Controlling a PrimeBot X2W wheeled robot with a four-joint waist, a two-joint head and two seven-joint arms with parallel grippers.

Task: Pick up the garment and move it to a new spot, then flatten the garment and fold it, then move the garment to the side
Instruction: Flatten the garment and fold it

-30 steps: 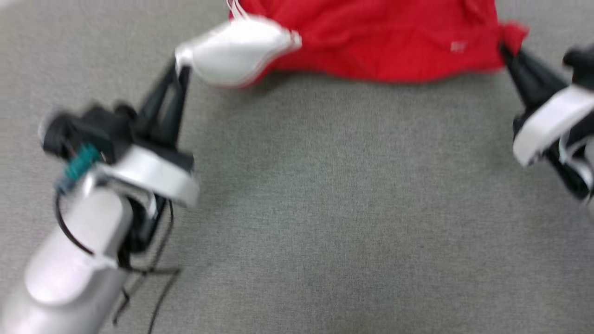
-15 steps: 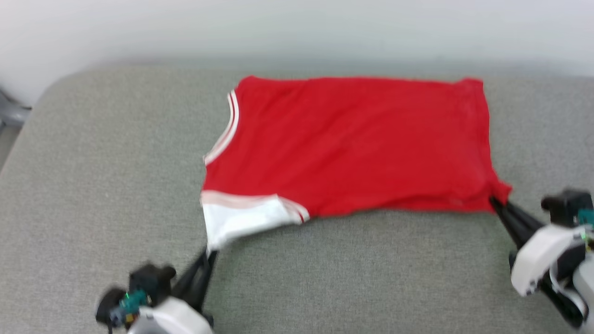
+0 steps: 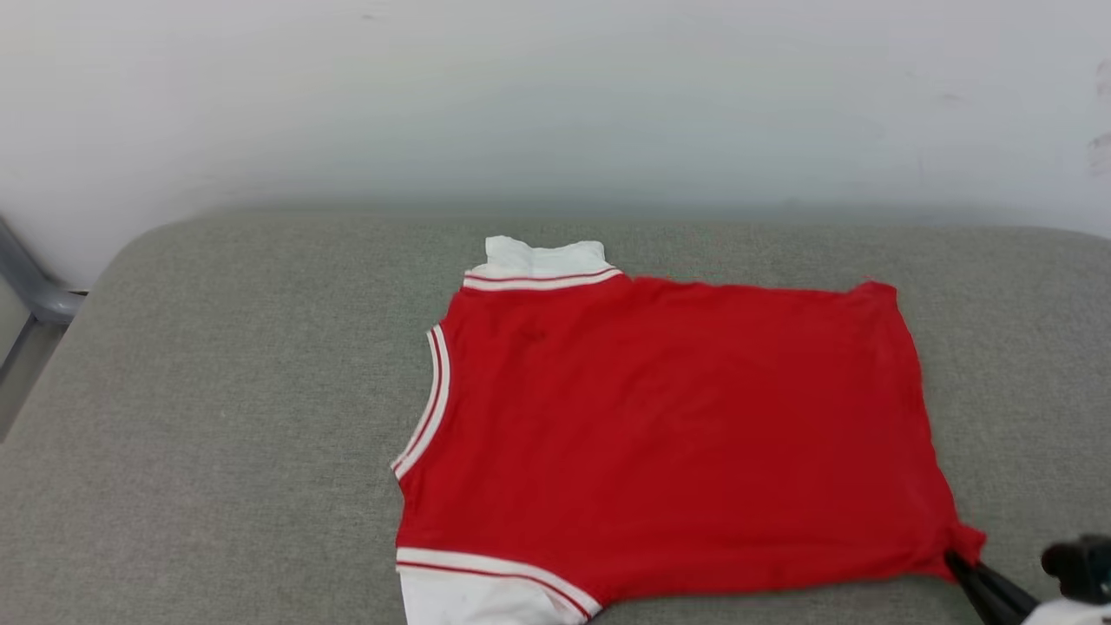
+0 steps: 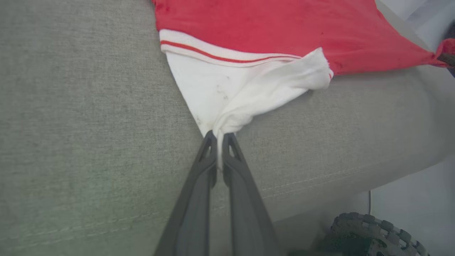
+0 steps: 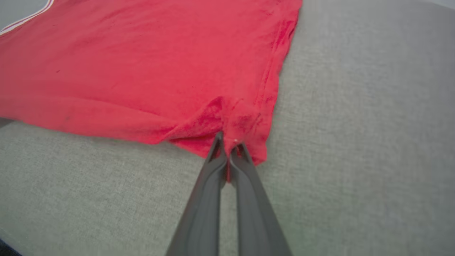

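The garment (image 3: pixel 677 434), a red jersey with white sleeves and red-white striped trim, lies spread flat on the grey cushion, plain red side up. My left gripper (image 4: pixel 219 137) is shut on the tip of the near white sleeve (image 4: pixel 231 92), which is drawn into a point. My right gripper (image 5: pixel 229 142) is shut on the garment's (image 5: pixel 142 64) near hem corner, bunching the red cloth there; its dark fingers (image 3: pixel 985 590) show at the head view's lower right. The far white sleeve (image 3: pixel 542 256) pokes out at the back.
The grey cushion (image 3: pixel 217 417) ends at a white wall (image 3: pixel 555 95) behind. A grey metal frame piece (image 3: pixel 35 295) stands off its left edge. In the left wrist view the cushion's front edge drops to the floor, where a treaded wheel (image 4: pixel 369 234) sits.
The head camera has tilted up, so most of the garment and the wall now show. Both grippers keep their hold, and the garment now lies further spread, with the far sleeve showing.
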